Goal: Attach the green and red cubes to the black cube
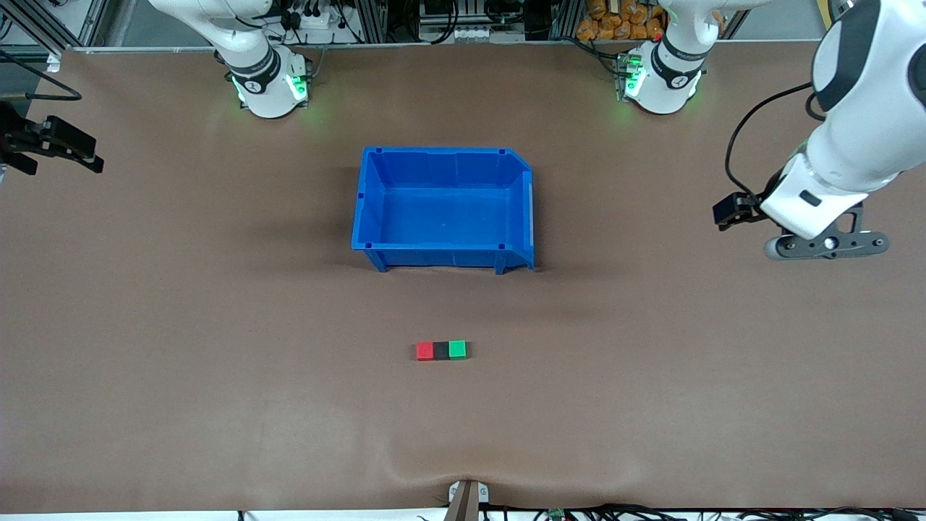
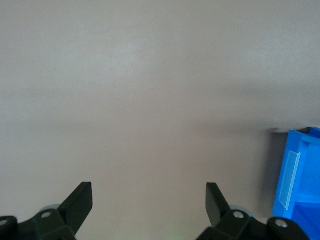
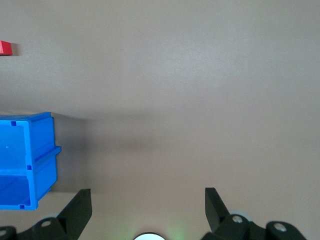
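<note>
High front camera; two downward wrist cameras

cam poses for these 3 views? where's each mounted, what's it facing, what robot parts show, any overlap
Front: high across the table, facing both bases; shows bin, red cube, black cube, green cube in a row, both arms.
Left wrist: looks down on table; open left gripper, bin corner.
Right wrist: looks down; open right gripper, bin, red cube.
Shared: bin in all three; red cube in front and right wrist.
</note>
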Robot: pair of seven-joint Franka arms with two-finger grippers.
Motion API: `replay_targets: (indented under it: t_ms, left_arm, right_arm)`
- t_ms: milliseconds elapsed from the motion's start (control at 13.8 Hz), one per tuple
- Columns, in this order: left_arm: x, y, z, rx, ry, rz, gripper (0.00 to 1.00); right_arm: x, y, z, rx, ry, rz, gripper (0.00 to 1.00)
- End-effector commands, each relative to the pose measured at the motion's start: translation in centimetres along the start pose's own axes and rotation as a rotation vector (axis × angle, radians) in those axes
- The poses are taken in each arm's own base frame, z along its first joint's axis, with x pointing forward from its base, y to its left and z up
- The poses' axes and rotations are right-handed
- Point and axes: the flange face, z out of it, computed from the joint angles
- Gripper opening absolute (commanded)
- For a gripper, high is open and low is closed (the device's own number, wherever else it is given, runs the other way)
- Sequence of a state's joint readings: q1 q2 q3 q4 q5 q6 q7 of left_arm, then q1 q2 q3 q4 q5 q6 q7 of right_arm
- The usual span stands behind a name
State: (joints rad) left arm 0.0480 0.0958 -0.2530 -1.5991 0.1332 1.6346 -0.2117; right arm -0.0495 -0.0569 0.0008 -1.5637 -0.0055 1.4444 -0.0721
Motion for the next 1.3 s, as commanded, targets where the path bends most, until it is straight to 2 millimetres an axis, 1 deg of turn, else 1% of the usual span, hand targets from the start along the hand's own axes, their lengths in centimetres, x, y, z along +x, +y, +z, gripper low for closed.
replay_targets:
  t_ms: [0, 145, 723, 867, 1012, 1229]
  left_arm:
    - [-1.2, -1.2, -1.1, -0.018, 0.002, 0.005, 1.00]
    - [-1.6, -1.3, -1.7, -0.018, 0.010, 0.003, 1.00]
    - [-2.2, -2.0, -3.1, -0.015, 0.027, -0.010, 1.00]
    - [-2.2, -2.9, -3.1, -0.015, 0.026, -0.028, 1.00]
    - [-2.3, -3.1, -3.4, -0.015, 0.028, -0.030, 1.00]
    - [-2.9, -3.3, -4.1, -0.011, 0.036, -0.021, 1.00]
  right_arm:
    - [-0.1, -0.4, -0.3, -0.010, 0.000, -0.009, 1.00]
    - [0.0, -1.6, -0.3, -0.016, 0.002, -0.027, 1.00]
    - [-0.1, -1.6, -0.4, -0.016, 0.003, -0.022, 1.00]
    - [-0.1, -1.3, -0.2, -0.016, -0.003, -0.018, 1.00]
    - [-0.2, -1.0, -0.1, -0.011, -0.013, -0.012, 1.00]
    - [-0.2, -1.5, -0.2, -0.011, -0.009, -0.020, 1.00]
